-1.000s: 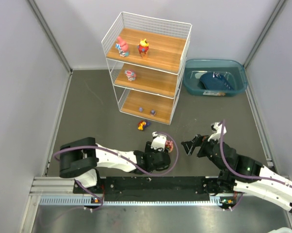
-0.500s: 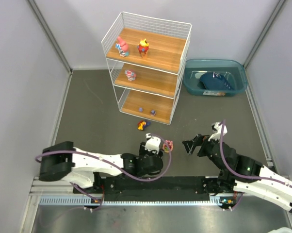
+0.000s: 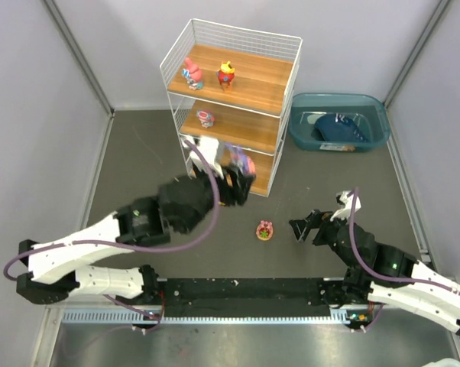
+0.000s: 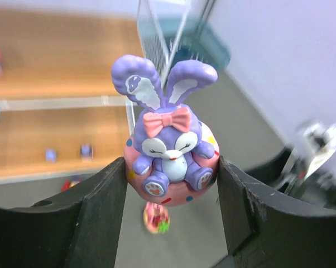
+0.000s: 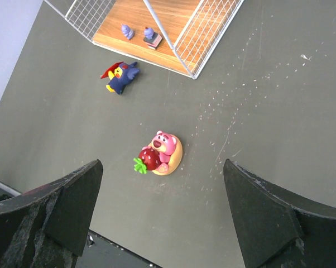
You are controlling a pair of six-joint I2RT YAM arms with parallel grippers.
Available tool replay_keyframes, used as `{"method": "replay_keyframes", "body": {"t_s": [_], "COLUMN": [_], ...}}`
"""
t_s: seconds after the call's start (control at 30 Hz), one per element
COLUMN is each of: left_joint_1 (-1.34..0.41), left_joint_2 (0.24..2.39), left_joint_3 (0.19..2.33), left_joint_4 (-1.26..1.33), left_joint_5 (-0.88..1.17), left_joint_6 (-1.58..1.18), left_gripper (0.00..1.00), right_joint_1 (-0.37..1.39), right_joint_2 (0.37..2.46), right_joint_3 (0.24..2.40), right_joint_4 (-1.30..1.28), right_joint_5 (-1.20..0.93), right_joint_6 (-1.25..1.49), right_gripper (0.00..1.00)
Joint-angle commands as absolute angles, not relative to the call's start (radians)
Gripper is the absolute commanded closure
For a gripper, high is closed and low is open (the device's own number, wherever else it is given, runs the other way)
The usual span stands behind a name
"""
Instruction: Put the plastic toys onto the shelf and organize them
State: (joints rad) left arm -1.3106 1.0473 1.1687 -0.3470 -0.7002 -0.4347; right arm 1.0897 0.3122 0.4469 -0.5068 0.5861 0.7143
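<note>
Bin (image 3: 337, 148): teal plastic, rectangular, at the far right of the floor, near the right panel.
Bin contents: one dark blue item (image 3: 337, 128) with pale markings; kind cannot be told.
Floor (image 3: 138, 176): dark grey, matte, lightly scuffed.
Side panels (image 3: 31, 115): pale grey, left and right.
Near edge: bare metal sheet (image 3: 238, 344).

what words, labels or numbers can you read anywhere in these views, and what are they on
No text can be read in any view.
On the dark blue item in the teal bin: pale marks, too small to tell whether they are letters.
On the purple bunny figurine: only coloured dots and a bow, no letters.
On the pink bear figurine: no lettering visible.
</note>
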Motion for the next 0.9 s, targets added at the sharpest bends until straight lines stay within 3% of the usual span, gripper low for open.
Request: {"method": "replay_keyframes", "body": {"t_s": [0.0, 0.23, 0.53, 0.87], "left_joint_1": [-1.206, -1.046, -0.959, -0.896], "left_joint_2": [1.107, 1.337, 1.587, 1.649], "left_joint_3": [1.469, 1.932, 2.279, 2.329], "left_joint_4": [-0.492, -0.632, -0.721, -0.706], "left_joint_5": [-0.514, -0.385, -0.304, -0.255], "left_joint_6": [-0.276, -0.154, -0.107, -0.113], "left_gripper": [1.00, 1.00, 1.00, 1.00], "right_joint_1": [1.080, 1.078, 1.080, 1.080], "right_joint_2": [0.313, 0.299, 0.253, 0.189], "right_joint_3": [0.489, 0.489, 0.489, 0.491], "right_joint_4": [-0.500, -0.508, -0.545, -0.603], "right_joint_5": [0.595, 0.583, 0.592, 0.611], "right_joint_6": [0.712, 0.719, 0.722, 0.730], "right_gripper": [0.10, 0.10, 0.11, 0.11]}}
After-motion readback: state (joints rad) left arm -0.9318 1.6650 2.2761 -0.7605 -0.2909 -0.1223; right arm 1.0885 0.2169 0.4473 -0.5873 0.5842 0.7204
